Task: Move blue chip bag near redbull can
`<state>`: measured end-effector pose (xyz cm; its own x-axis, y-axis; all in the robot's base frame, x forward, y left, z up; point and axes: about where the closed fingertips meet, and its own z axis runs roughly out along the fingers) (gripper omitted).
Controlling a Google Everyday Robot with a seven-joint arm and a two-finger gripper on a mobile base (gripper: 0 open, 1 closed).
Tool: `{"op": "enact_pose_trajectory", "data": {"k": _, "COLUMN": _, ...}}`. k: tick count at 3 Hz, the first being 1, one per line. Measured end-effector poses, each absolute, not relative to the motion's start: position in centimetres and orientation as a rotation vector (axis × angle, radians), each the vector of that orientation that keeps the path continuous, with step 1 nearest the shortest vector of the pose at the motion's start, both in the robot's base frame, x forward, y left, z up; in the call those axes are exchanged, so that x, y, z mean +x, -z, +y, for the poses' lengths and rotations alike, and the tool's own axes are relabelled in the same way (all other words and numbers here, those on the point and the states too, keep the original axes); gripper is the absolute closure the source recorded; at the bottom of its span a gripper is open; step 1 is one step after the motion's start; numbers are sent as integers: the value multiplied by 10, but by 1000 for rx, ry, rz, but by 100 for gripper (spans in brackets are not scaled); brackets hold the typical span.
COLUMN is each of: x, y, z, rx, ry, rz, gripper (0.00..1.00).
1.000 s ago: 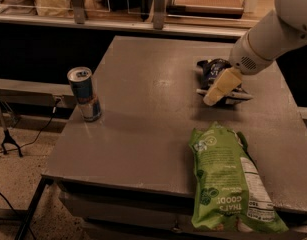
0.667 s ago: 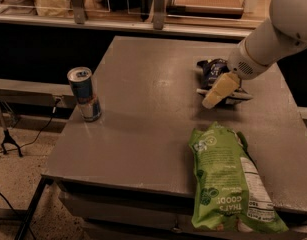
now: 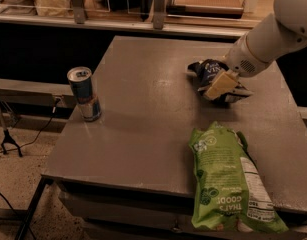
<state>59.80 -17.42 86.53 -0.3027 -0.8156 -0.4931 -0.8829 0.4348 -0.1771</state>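
Note:
The blue chip bag [image 3: 209, 72] lies crumpled on the far right of the grey table [image 3: 143, 114]. My gripper [image 3: 219, 86] is down on the bag, covering its middle, with the white arm reaching in from the upper right. The redbull can [image 3: 84, 94] stands upright near the table's left edge, far from the bag and the gripper.
A long light-green bag [image 3: 228, 181] lies at the front right, hanging over the table's front edge. A counter with containers [image 3: 143, 4] runs along the back. A tripod leg and cables [image 3: 8, 134] are on the floor at the left.
The arm has shifted slightly over the blue chip bag. The bag's left end has shifted left as the gripper closes; the can and the green bag stay where they were.

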Motion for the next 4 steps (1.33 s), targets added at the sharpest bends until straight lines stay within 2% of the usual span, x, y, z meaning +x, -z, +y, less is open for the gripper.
{"op": "enact_pose_trajectory", "data": {"k": 2, "x": 590, "y": -881, "z": -164, "rx": -1521, "ry": -196, "rz": 2127, "gripper": 88}}
{"op": "enact_pose_trajectory", "data": {"k": 3, "x": 590, "y": -880, "z": -163, "rx": -1524, "ry": -198, "rz": 2127, "gripper": 100}}
{"op": "enact_pose_trajectory", "data": {"k": 4, "x": 590, "y": -881, "z": -162, "rx": -1526, "ry": -203, "rz": 2116, "gripper": 100}}
